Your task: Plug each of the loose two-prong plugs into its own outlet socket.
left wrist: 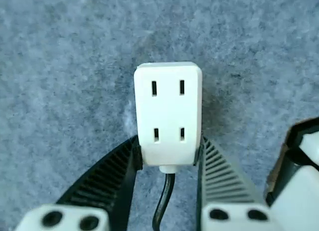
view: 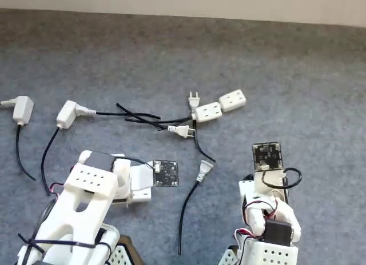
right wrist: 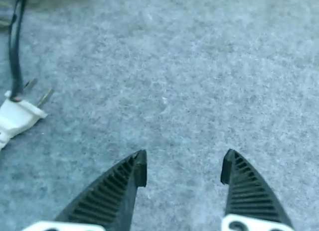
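Left gripper (left wrist: pixel 168 152) is part open, with both ribbed jaws pressed against the lower sides of a white outlet block (left wrist: pixel 168 104). The block is held just above the grey carpet (left wrist: pixel 60 66), face up. It has four slots, so two sockets, and nothing is plugged in. A black cord (left wrist: pixel 163 203) leaves the block's end between the jaws and is cut off at the frame edge.

Right gripper (right wrist: pixel 184 166) is part open and holds nothing, its jaws over bare carpet. A white plug (right wrist: pixel 19 116) with two prongs lies well apart from the jaws, and its cord runs out of frame.

From above, the left arm (view: pixel 91 188) hides part of the white block it holds, and the right arm (view: pixel 269 219) covers its own jaws.

Count from above:
- **Loose plugs:** three, the far plug (view: pixel 194 98), middle plug (view: pixel 182 131) and near plug (view: pixel 203 169). I cannot tell which one the right wrist view shows.
- **White blocks:** five. Two are a touching pair, the inner block (view: pixel 207 112) and outer block (view: pixel 233 100). One is partly in sight in the left gripper. The other two are on the left, the edge block (view: pixel 23 109) and the corded block (view: pixel 67 114).
- **Unclear:** a small white piece with a black lead sits at the corded block's end. It is too small to tell whether it is seated.
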Controlling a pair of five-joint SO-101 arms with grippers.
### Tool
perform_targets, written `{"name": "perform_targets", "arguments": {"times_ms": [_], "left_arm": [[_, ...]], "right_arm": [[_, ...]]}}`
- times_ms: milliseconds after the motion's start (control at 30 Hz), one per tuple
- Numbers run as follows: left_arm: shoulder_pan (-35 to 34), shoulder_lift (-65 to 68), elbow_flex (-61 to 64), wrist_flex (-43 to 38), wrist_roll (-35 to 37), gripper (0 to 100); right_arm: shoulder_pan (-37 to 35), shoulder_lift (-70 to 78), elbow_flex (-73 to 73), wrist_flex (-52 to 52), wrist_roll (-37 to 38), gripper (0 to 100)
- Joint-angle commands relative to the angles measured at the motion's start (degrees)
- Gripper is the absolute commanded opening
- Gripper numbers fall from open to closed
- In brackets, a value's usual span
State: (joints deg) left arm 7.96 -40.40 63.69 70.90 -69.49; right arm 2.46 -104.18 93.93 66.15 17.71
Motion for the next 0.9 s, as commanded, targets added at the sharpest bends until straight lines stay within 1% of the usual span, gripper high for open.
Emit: {"name": "perform_targets", "arguments": {"times_ms": [0, 100, 133, 233, 333, 367, 433, 533, 600, 667, 767, 867], "left_arm": [[-2.7, 2.6, -0.2, -7.5, -0.6, 5], [-5.9, 7.5, -3.3, -12.0, -0.6, 5], [-6.5, 9.7, -4.4, -12.3, -0.8, 5], [-6.5, 17.1, -5.1, -11.2, -4.2, 5], [-6.5, 23.0, -5.1, -11.3, -5.1, 5], [-6.5, 24.4, -5.1, -11.3, -5.1, 7], [-6.5, 25.8, -5.1, -11.3, -4.9, 14], [-7.3, 24.0, -5.5, -11.3, -4.7, 29], [-8.6, 20.6, -5.5, -11.2, -4.7, 37], [-9.8, 15.6, -5.5, -10.9, -4.7, 39], [-10.9, 6.8, -5.4, -10.0, -4.7, 39], [-10.8, -1.6, -5.8, -5.8, -1.8, 39]], "right_arm": [[-1.1, 0.1, 0.4, 0.2, 1.4, 24.1], [-1.1, 0.1, 0.5, 0.3, 1.4, 24.1], [-1.1, 0.1, 0.5, 0.3, 1.4, 24.1], [-1.1, 0.1, 0.5, 0.6, 1.5, 24.1], [-1.3, 0.1, 0.5, 0.6, 1.5, 24.1], [-1.3, 0.1, 0.4, 0.6, 1.6, 24.1], [-1.3, 0.1, 0.4, 0.6, 1.6, 24.1], [-1.3, 0.1, 0.2, 0.4, 1.7, 24.1], [-1.3, 0.1, -0.1, 0.2, 2.1, 24.1], [-1.3, 0.4, -2.4, 0.3, 5.1, 24.1], [-1.0, 4.3, -6.5, 0.6, 8.6, 24.1], [-1.2, 13.2, -12.3, 0.7, 9.0, 24.1]]}}
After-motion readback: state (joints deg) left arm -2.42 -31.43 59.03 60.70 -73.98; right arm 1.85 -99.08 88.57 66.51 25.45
